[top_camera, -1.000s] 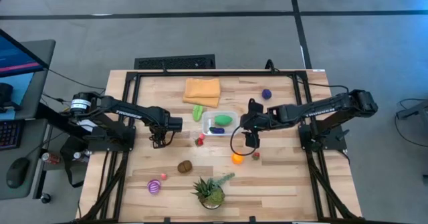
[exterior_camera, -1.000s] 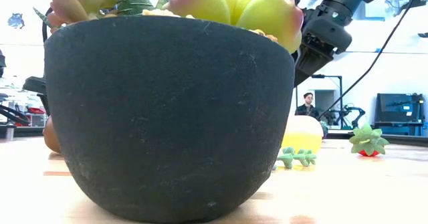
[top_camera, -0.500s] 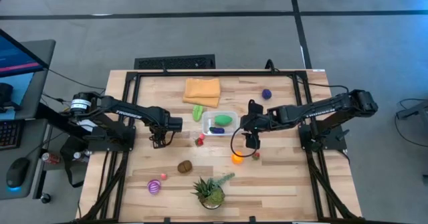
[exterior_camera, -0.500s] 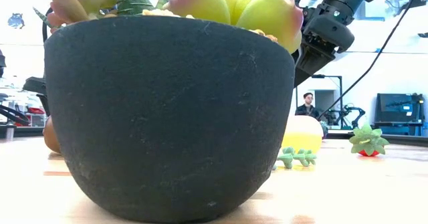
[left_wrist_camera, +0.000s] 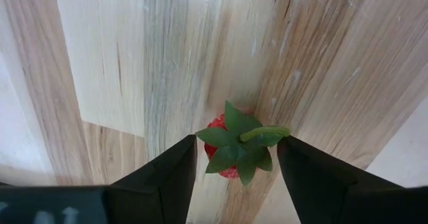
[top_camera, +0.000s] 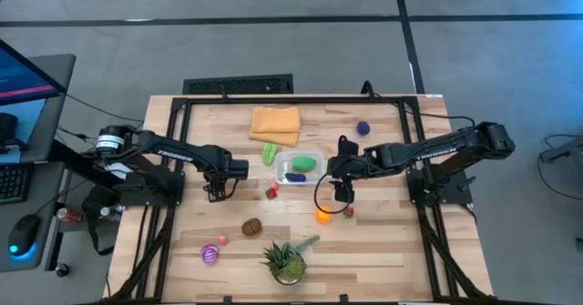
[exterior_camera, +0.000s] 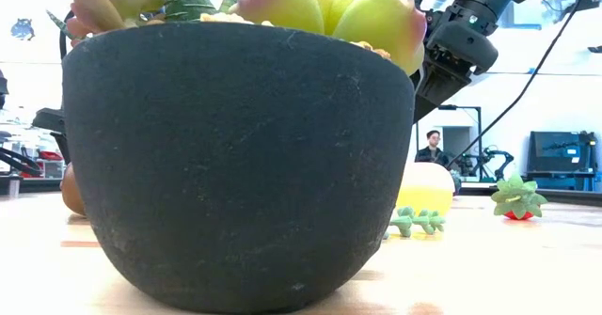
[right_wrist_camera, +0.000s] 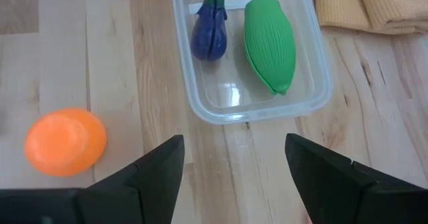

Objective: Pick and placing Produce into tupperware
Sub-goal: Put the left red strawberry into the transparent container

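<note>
While the tupperware (top_camera: 300,167) is being seen mid-table from the high view, with green and purple produce inside, the left gripper (top_camera: 217,192) is being held at its 9 o'clock and the right gripper (top_camera: 343,192) at its 4 o'clock. From the low view, the table is being blocked by a dark pot (exterior_camera: 240,165). From the left wrist view, a red strawberry (left_wrist_camera: 234,148) is being straddled by parted fingers, not gripped; it could be knocked aside if the close is off-centre. From the right wrist view, spread, empty fingers are being aimed past an orange fruit (right_wrist_camera: 65,141), which could be rolled.
</note>
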Robot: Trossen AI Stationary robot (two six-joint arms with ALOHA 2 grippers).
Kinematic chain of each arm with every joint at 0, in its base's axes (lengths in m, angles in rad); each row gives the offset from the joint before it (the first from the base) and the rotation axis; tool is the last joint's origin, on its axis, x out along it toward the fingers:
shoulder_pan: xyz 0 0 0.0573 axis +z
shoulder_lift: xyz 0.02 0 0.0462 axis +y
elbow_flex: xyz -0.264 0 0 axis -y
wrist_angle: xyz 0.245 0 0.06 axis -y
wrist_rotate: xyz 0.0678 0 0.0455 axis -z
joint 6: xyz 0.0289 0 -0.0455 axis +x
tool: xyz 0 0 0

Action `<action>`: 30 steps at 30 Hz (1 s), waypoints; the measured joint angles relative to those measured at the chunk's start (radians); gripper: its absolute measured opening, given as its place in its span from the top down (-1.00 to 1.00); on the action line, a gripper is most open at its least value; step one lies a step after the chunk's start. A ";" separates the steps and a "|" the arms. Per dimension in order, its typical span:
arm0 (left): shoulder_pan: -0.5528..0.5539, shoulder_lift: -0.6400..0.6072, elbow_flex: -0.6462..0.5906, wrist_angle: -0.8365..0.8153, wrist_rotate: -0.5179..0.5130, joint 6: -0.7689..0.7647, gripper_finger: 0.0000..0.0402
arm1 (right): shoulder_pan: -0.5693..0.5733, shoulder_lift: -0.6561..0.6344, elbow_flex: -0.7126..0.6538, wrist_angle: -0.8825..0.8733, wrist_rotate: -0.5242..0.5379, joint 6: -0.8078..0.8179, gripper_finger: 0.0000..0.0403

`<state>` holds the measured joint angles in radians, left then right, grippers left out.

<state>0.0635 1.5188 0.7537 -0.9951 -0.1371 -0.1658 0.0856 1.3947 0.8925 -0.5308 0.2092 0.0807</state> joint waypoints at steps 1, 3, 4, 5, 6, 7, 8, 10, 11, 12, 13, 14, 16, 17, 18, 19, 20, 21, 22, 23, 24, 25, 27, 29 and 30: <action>0.000 0.000 0.000 0.000 0.000 0.000 0.01 | 0.000 0.000 0.000 0.000 0.000 0.000 -0.27; 0.000 0.000 0.000 0.000 0.000 0.000 0.01 | 0.000 0.000 0.000 0.000 0.000 0.000 -0.27; 0.000 0.000 0.000 0.000 0.000 0.000 0.01 | 0.000 0.000 0.000 0.000 0.000 0.000 -0.27; 0.000 0.000 0.000 0.000 0.000 0.000 0.01 | 0.000 0.000 0.000 0.000 0.000 0.000 -0.27; 0.000 0.000 0.000 0.000 0.000 0.000 0.01 | 0.000 0.000 0.000 0.000 0.000 0.000 -0.27; 0.000 0.000 0.000 0.000 0.000 0.000 0.01 | 0.000 0.000 0.000 0.000 0.000 0.000 -0.27; 0.000 0.000 0.000 0.000 0.000 0.000 0.01 | 0.000 0.000 0.000 -0.001 0.000 -0.001 -0.27; 0.000 0.002 0.000 0.000 0.000 0.000 0.01 | 0.000 0.000 0.000 -0.001 0.000 -0.001 -0.27; 0.000 0.007 0.000 0.000 -0.001 0.000 0.01 | 0.000 0.000 0.000 -0.002 0.000 -0.001 -0.27; 0.000 0.012 0.000 0.000 -0.001 0.000 0.01 | 0.000 0.000 0.000 -0.002 0.000 -0.001 -0.27; 0.000 0.017 0.000 0.000 -0.001 0.000 0.01 | 0.000 0.000 0.000 -0.004 0.000 -0.001 -0.27; 0.000 0.024 0.000 0.001 -0.001 0.000 0.01 | 0.000 0.000 0.000 -0.004 0.000 -0.001 -0.27; 0.000 0.041 0.000 0.000 -0.001 0.000 0.01 | 0.000 0.000 0.000 -0.008 0.000 -0.001 -0.27; 0.000 0.047 0.000 0.001 -0.001 0.000 0.01 | 0.000 0.000 0.000 -0.008 0.000 -0.001 -0.27; 0.000 0.054 0.000 0.001 -0.001 0.000 0.01 | 0.000 0.000 0.000 -0.008 0.000 -0.001 -0.27; 0.000 0.057 0.000 0.001 0.000 0.000 0.01 | 0.000 0.000 0.000 -0.008 0.000 -0.001 -0.27; 0.000 0.058 0.000 0.001 -0.001 0.000 0.01 | 0.000 0.000 0.000 -0.008 0.000 -0.001 -0.27; 0.000 0.059 0.000 0.001 -0.001 0.000 0.01 | 0.000 0.000 0.000 -0.008 0.000 -0.001 -0.27; 0.000 0.059 0.000 0.001 -0.001 0.000 0.01 | 0.000 0.000 0.000 -0.008 0.000 -0.001 -0.27; 0.000 0.059 0.000 0.001 -0.002 0.000 0.01 | 0.000 0.000 0.000 -0.008 0.000 -0.001 -0.27; 0.000 0.059 0.000 0.000 -0.005 0.000 0.01 | 0.000 0.000 0.000 -0.008 0.000 -0.001 -0.27; 0.000 0.059 0.000 0.000 -0.006 0.000 0.01 | 0.000 0.000 0.000 -0.008 0.000 -0.001 -0.27; 0.000 0.059 0.000 0.000 -0.006 0.000 0.01 | 0.000 0.000 0.000 -0.008 0.000 -0.001 -0.27; 0.000 0.059 0.000 0.000 -0.006 0.000 0.01 | 0.000 0.000 0.000 -0.008 0.000 -0.001 -0.27; 0.000 0.059 0.000 0.000 -0.006 0.000 0.01 | 0.000 0.000 0.000 -0.007 0.000 -0.001 -0.27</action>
<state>0.0635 1.5780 0.7536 -0.9951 -0.1433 -0.1661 0.0856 1.3949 0.8925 -0.5382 0.2092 0.0795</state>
